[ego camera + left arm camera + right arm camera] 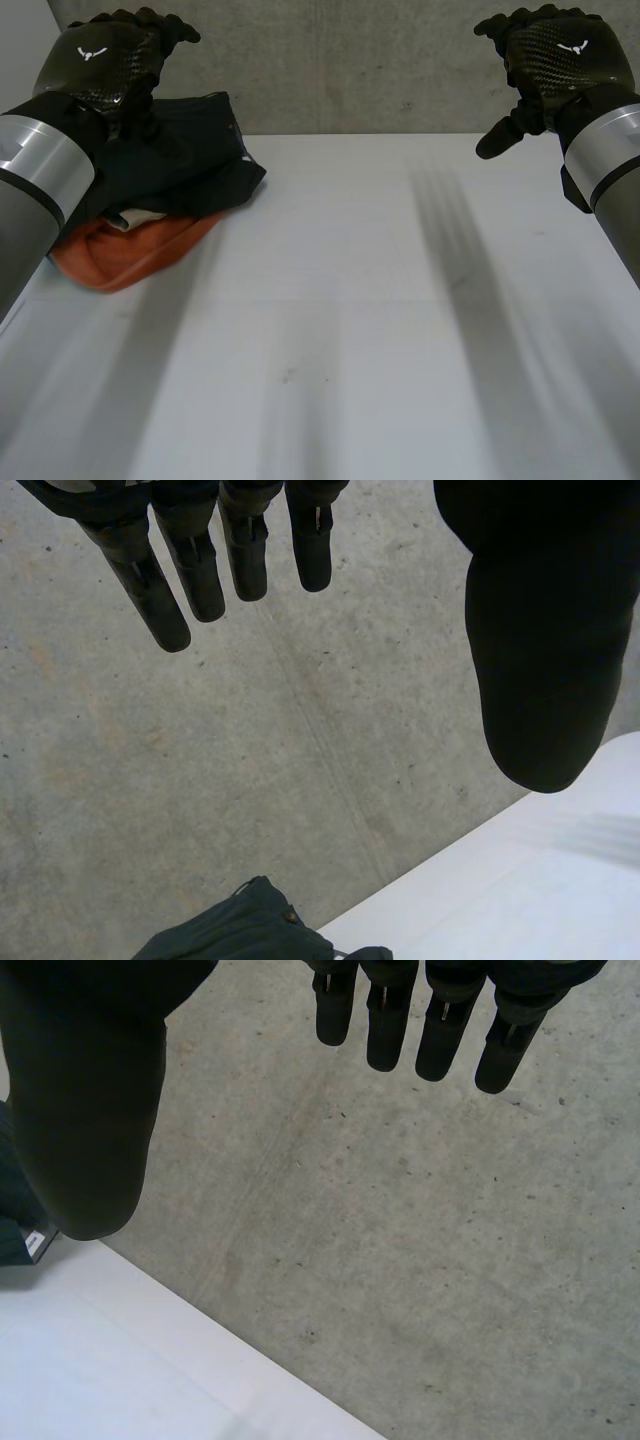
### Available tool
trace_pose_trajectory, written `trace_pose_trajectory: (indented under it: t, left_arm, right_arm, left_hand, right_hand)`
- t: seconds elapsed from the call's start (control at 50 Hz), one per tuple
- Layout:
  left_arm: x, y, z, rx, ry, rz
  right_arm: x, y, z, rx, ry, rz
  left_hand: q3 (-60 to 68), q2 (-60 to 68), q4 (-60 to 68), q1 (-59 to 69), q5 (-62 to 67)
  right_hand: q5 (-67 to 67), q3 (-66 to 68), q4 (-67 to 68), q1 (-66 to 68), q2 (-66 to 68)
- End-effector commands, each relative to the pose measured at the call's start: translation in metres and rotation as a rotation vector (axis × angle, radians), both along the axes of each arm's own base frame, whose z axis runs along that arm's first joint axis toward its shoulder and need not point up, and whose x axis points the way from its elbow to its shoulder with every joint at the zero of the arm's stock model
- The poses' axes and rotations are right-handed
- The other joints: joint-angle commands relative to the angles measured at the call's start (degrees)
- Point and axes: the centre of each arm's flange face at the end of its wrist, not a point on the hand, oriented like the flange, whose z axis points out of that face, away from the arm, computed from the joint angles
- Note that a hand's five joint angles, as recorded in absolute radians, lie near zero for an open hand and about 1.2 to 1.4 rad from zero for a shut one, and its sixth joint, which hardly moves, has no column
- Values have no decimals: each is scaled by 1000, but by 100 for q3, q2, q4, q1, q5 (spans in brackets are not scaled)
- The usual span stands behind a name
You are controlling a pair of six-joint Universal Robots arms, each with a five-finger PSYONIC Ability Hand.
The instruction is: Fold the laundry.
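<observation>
A heap of laundry lies at the table's far left: a dark garment (185, 150) on top of an orange one (130, 252), with a bit of pale cloth between them. My left hand (110, 60) hovers above the heap's far left side, open, holding nothing. Its straight fingers (190, 565) and thumb (545, 650) point past the table's back edge, with the dark garment (245, 930) well below them. My right hand (550, 60) hangs open over the table's far right corner, its fingers (440, 1020) straight and its thumb (85, 1110) apart from them.
The white table (350, 330) stretches from the heap to the right and towards the front. A grey concrete wall (340, 60) rises behind its back edge. The table's edge (200, 1310) runs below my right hand.
</observation>
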Motion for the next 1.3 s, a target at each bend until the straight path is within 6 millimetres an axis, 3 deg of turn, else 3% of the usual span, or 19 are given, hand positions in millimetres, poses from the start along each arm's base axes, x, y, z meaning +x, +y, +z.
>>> trace_pose_trajectory:
  t: [0.02, 0.16, 0.32, 0.42, 0.56, 0.62, 0.64, 0.7, 0.78, 0.86, 0.94, 0.96, 1.02, 1.04, 1.1, 1.12, 1.16, 1.2, 1.3]
  left_arm:
    - [-5, -16, -12, 20, -8, 0]
    - [-4, -57, -34, 35, -15, 45]
    - [23, -146, -78, 47, -38, 170]
    - [41, -200, -117, 15, -186, 284]
    - [53, -238, -150, -31, -319, 379]
    - [51, -246, -160, -43, -320, 378]
    - [49, -248, -160, -60, -317, 376]
    - [45, -249, -157, -92, -304, 375]
    - [28, -238, -148, -117, -288, 345]
    - [2, -202, -88, -205, -241, 289]
    - [-19, -156, -42, -275, -184, 222]
    - [-31, -130, -23, -302, -148, 178]
    - [-45, -91, -6, -308, -101, 109]
    - [-52, -67, -2, -293, -74, 59]
    - [-59, -30, -5, -257, -57, -14]
    - [-62, -7, -13, -227, -61, -60]
    - [-62, 15, -26, -190, -80, -101]
    - [-60, 45, -52, -124, -120, -151]
    - [-50, 84, -110, 24, -214, -213]
  right_arm:
    - [0, 0, -1, 1, 6, 0]
    - [2, 3, -2, -4, 25, 5]
    - [4, 1, -7, 5, 34, 8]
    - [5, -2, -14, 19, 52, 7]
    - [7, -5, -22, 34, 75, 10]
    - [9, -7, -27, 46, 82, 12]
    - [9, -8, -28, 49, 83, 12]
    - [10, -10, -30, 52, 94, 13]
    - [10, -11, -29, 41, 109, 10]
    - [7, -13, -28, 35, 112, 1]
    - [6, -13, -25, 29, 111, -2]
    - [6, -13, -24, 27, 110, -4]
    - [6, -13, -21, 20, 109, -3]
    - [5, -14, -21, 20, 112, -5]
    - [4, -14, -20, 10, 128, -8]
    - [4, -14, -19, 7, 135, -11]
    - [0, -16, -20, 6, 165, -22]
    - [-1, -16, -21, 10, 192, -26]
    - [-5, -14, -30, 49, 273, -30]
  left_hand:
    - [-575, -594, -592, -591, -575]
    - [-575, -594, -592, -591, -575]
    - [-575, -594, -592, -591, -575]
    - [-554, -573, -571, -569, -554]
    - [-353, -372, -370, -368, -353]
    - [1104, 1086, 1087, 1089, 1104]
    - [3260, 3241, 3243, 3244, 3259]
    - [6418, 6399, 6401, 6402, 6418]
    - [6425, 6406, 6408, 6409, 6425]
    - [6425, 6406, 6408, 6409, 6425]
    - [6425, 6406, 6408, 6409, 6425]
    - [6425, 6406, 6408, 6409, 6425]
    - [6425, 6406, 6408, 6409, 6425]
    - [6425, 6406, 6408, 6409, 6425]
    - [6425, 6406, 6408, 6409, 6425]
    - [6425, 6406, 6408, 6409, 6425]
    - [6425, 6406, 6408, 6409, 6425]
    - [6425, 6406, 6408, 6409, 6425]
    - [6425, 6406, 6408, 6409, 6425]
  right_hand:
    - [-567, -591, -583, -377, -574]
    - [-567, -591, -583, -377, -574]
    - [-567, -591, -583, -377, -574]
    - [-567, -591, -583, -377, -574]
    - [-567, -591, -583, -377, -574]
    - [-567, -591, -583, -377, -574]
    - [-567, -591, -583, -377, -574]
    - [-567, -591, -583, -377, -574]
    - [-567, -591, -583, -377, -574]
    - [-567, -591, -583, -377, -574]
    - [-567, -591, -583, -377, -574]
    - [-567, -591, -583, -377, -574]
    - [-567, -591, -583, -377, -574]
    - [-567, -591, -583, -377, -574]
    - [-567, -591, -583, -377, -574]
    - [-567, -591, -583, -377, -574]
    - [-567, -591, -583, -377, -574]
    - [-567, -591, -583, -377, -574]
    - [-567, -591, -583, -377, -574]
